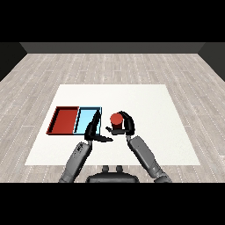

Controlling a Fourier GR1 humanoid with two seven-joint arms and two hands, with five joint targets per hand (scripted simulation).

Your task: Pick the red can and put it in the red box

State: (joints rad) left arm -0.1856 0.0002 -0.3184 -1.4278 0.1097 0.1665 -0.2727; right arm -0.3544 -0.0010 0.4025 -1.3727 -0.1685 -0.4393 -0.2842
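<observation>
On the white table (145, 127), seen from the head view, two shallow trays lie side by side with their long edges touching: the red tray (64, 120) on the outside and the light blue tray (86, 118) between it and the middle of the table. Taking the light blue tray as the mark, the red tray sits directly to its left, and both show only their own flat floors; I see nothing lying in either one. To the right of the light blue tray, just beside it but clear of its rim, stands the red can (116, 120), upright, its round red top facing up. The right hand (127, 125) is wrapped round that can, black fingers curling over its far side and down past its right flank, so the can sits inside the curl of the hand. The can's base is hidden by the hand, and I cannot tell whether it rests on the table or is raised off it. The left hand (93, 130) lies at the near right corner of the light blue tray, overlapping its edge, its fingers straight and spread, one reaching toward the can without touching it, holding nothing. Both grey forearms run back toward the table's near edge.
</observation>
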